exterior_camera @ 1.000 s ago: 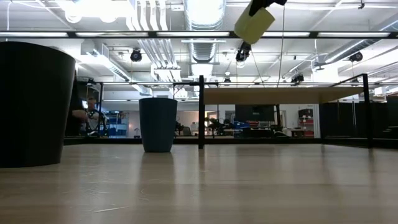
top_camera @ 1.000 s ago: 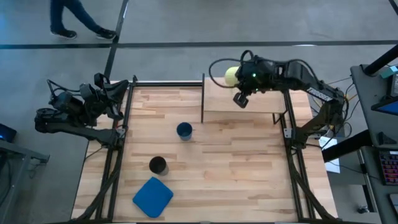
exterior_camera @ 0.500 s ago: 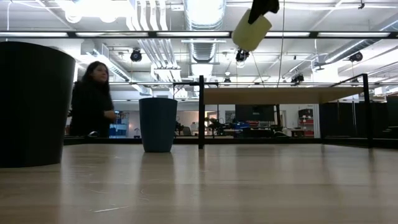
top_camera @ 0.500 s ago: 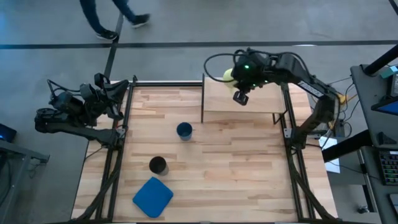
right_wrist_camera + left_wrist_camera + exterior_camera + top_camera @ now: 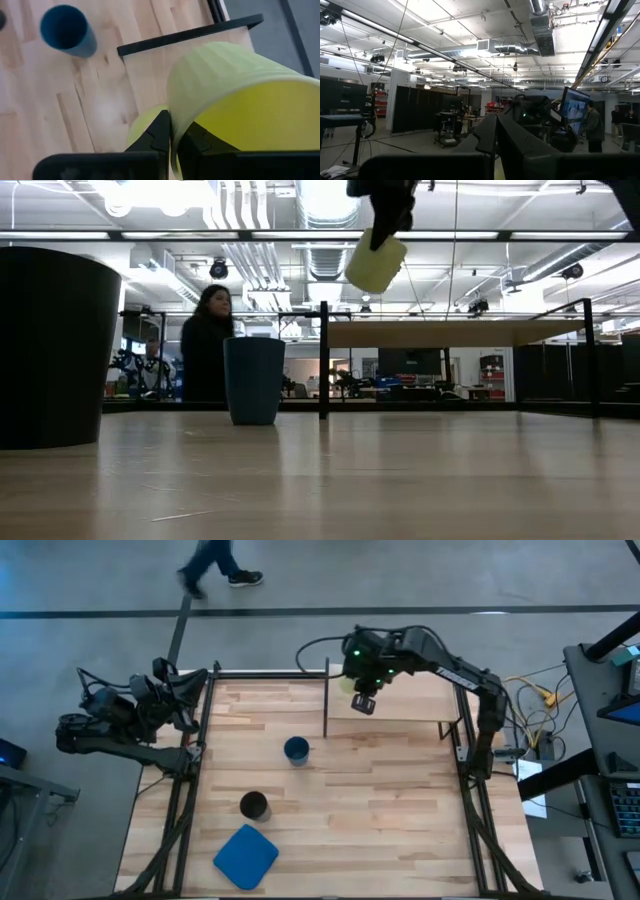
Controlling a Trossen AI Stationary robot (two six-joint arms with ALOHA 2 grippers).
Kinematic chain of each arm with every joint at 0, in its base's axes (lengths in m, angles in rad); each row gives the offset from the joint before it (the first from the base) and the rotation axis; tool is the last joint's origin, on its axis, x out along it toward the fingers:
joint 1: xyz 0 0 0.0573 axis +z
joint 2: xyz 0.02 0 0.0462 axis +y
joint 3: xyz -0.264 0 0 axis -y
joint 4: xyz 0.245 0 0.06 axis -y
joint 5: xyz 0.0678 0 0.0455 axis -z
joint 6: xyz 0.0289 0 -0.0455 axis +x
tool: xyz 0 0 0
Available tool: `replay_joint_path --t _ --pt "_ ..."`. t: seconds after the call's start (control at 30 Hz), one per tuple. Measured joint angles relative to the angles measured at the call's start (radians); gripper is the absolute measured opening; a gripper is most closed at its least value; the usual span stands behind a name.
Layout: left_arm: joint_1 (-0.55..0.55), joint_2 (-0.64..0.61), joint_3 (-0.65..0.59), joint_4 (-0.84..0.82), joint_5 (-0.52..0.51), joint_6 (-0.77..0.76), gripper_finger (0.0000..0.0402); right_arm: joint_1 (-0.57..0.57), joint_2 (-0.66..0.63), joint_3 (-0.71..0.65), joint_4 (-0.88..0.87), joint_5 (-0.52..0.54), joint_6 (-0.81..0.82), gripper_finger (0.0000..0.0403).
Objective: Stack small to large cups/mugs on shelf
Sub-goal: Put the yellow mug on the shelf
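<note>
Right gripper [image 5: 362, 692] jaws clamped on yellow mug [image 5: 375, 261], tilted, above shelf [image 5: 420, 705] left end; shelf directly below.

Blue cloth [image 5: 245, 855] near table [image 5: 400, 820] corner (person [image 5: 205, 345] beyond).

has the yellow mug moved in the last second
Yes. In the high view the right hand has carried the yellow mug leftward along the shelf, from mid-shelf to near its dark upright edge.
</note>
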Motion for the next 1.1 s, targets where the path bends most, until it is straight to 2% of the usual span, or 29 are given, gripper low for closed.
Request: replay_joint_path --t 0.37,1.1 --pt "0.000 0.028 0.000 0.000 0.000 0.000 0.0001 0.000 0.097 0.003 -0.057 0.009 0.035 0.0012" --pt "0.000 0.049 0.000 0.000 0.000 0.000 0.0001 -0.001 0.101 0.003 -0.093 0.009 0.042 0.0012"
